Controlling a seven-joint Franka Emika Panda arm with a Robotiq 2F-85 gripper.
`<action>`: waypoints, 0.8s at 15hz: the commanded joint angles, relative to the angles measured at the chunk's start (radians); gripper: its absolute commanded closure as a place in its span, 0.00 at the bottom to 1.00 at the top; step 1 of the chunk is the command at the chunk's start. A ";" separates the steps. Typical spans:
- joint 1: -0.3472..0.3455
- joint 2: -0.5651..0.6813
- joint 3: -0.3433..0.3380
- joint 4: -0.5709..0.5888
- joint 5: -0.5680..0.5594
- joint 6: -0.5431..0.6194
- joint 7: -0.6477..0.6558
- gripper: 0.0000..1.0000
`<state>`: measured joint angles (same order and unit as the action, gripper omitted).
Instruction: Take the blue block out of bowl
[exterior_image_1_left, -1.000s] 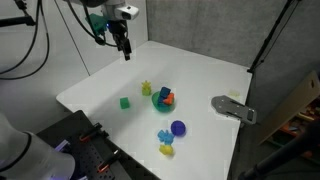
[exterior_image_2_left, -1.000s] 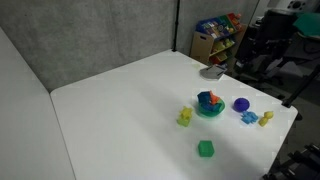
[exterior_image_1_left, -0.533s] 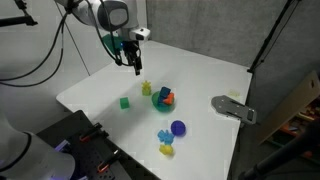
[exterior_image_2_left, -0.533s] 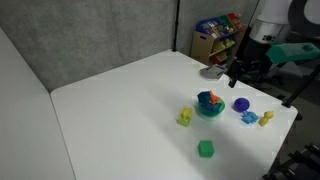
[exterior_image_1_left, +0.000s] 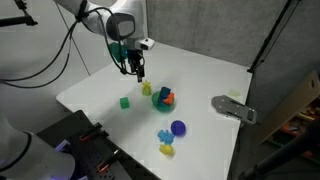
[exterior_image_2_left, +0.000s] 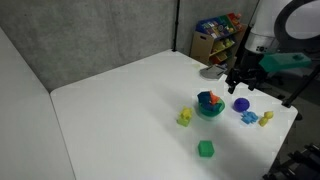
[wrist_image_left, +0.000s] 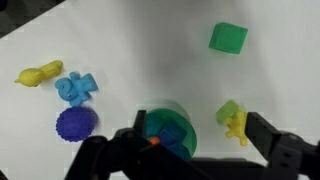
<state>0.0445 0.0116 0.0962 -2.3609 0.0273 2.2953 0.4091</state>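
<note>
The small green bowl stands mid-table and also shows in the other exterior view. The dark teal-blue block lies inside it beside an orange piece. In the wrist view the bowl sits at the bottom edge. My gripper hangs open and empty above the table, a little short of the bowl. In the wrist view its jaws span the bowl's right part and a yellow-green toy.
A light green cube lies near the bowl. A dark blue-purple round object, a light blue piece and a yellow toy lie toward the table's edge. A grey object sits at another edge.
The arm has come down from the table's far side toward the bowl. The gripper stays open and empty. No object has moved.
</note>
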 joint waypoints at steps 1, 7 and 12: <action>0.011 0.000 -0.011 0.001 0.000 -0.002 -0.001 0.00; 0.004 0.082 -0.044 0.046 -0.154 0.155 0.139 0.00; 0.017 0.200 -0.086 0.112 -0.200 0.257 0.168 0.00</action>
<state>0.0452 0.1295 0.0384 -2.3154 -0.1454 2.5167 0.5500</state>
